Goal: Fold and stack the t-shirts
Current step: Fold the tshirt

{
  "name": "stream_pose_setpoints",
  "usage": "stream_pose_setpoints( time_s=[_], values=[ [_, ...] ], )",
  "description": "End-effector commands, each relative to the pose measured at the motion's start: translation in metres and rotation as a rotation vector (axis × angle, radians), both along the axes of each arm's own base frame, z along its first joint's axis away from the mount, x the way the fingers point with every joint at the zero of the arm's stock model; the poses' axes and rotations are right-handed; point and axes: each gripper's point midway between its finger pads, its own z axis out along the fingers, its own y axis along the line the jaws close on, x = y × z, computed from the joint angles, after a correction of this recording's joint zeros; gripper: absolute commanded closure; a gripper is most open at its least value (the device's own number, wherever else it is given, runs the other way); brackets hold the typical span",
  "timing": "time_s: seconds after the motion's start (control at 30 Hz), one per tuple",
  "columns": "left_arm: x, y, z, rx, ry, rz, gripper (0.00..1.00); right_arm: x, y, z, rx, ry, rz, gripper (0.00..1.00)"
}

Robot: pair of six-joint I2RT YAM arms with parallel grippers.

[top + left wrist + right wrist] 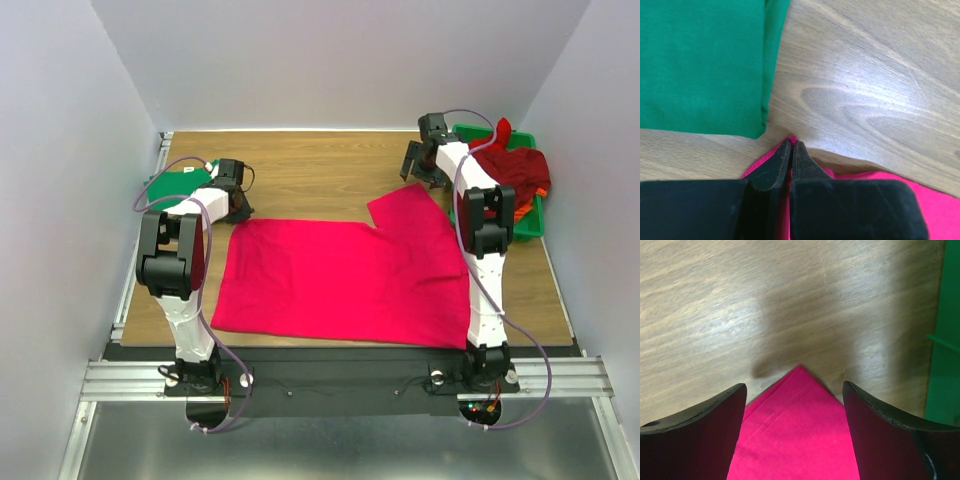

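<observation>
You had the pink-red t-shirt (340,280) lying flat across the middle of the table (320,165), its long hem running close to the near edge and its body reaching from the left arm (180,260) to the right arm (480,250). One sleeve (405,205) stuck out from its far right part, pointing toward the far edge.

Your left jaws were pressed together at the shirt's far left corner. In the left wrist view the black fingertips (790,150) met with a sliver of pink cloth at their tips, so they looked to be pinching that corner; the cloth edge beside them stood slightly off the wood and cast a shadow. Just beyond them, toward the far left corner of the table, lay the green t-shirt (700,65), folded, with a clean edge, apart from the pink one.

Your right jaws were spread wide above the sleeve. In the right wrist view its pointed tip sat between the two fingers (695,430), touching neither, flat on the table.

The green tray (530,225) stood in the far right corner, just beside the right arm. It held a loose heap of dark red t-shirt (515,165), with a bit of orange cloth (543,190) showing at its right side.
</observation>
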Motion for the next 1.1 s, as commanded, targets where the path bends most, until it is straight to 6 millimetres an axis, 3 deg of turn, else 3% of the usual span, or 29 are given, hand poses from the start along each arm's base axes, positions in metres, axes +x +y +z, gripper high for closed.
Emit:
stream_pose_setpoints(
  time_s=[0.0, 0.17, 0.33, 0.47, 0.6, 0.77, 1.0, 1.07],
  values=[
    [0.001, -0.001, 0.024, -0.006, -0.037, -0.024, 1.0, 0.022, -0.003, 0.016, 0.005, -0.084, -0.012, 0.18],
    [0.002, -0.002, 0.025, -0.008, -0.035, -0.031, 1.0, 0.023, 0.004, 0.005, 0.04, -0.07, 0.009, 0.25],
    [0.002, -0.004, 0.024, -0.016, -0.033, -0.033, 1.0, 0.011, 0.011, -0.01, 0.079, -0.021, 0.018, 0.32],
    [0.001, -0.005, 0.023, -0.025, -0.03, -0.03, 1.0, 0.001, 0.011, -0.021, 0.081, 0.017, 0.025, 0.42],
    [0.0, -0.005, 0.024, -0.02, -0.03, -0.034, 1.0, -0.004, 0.012, -0.025, 0.085, 0.032, 0.033, 0.58],
    [0.0, -0.006, 0.025, -0.024, -0.032, -0.036, 1.0, -0.001, 0.011, -0.016, 0.073, 0.013, 0.042, 0.77],
    [0.007, -0.008, 0.036, -0.009, -0.057, -0.054, 1.0, 0.009, 0.011, 0.018, 0.072, -0.057, 0.065, 0.99],
    [0.008, -0.009, 0.041, -0.006, -0.067, -0.057, 1.0, 0.007, 0.012, 0.03, 0.072, -0.074, 0.074, 1.0]
  ],
)
